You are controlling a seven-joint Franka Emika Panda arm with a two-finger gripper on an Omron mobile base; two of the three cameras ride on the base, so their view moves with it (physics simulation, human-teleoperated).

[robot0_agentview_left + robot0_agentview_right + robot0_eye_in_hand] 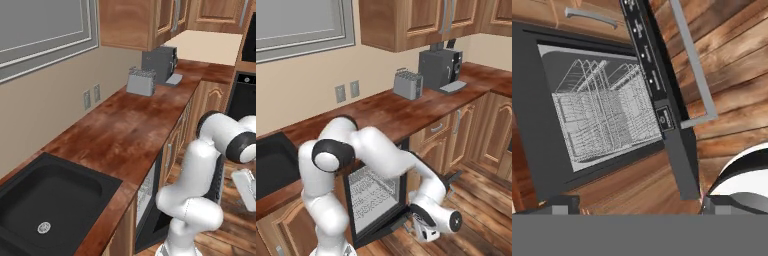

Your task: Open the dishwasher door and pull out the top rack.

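Now the dishwasher door (679,150) hangs partly open, down by the floor in front of me. It could swing back or stop half way, because I am not holding it. Behind it sits the top rack (604,107), deep inside the dark box and not pulled out. If I reach in too soon, my arm may bump the door edge or its silver handle (694,65). My gripper (634,204) has its fingers wide apart, with nothing between them.
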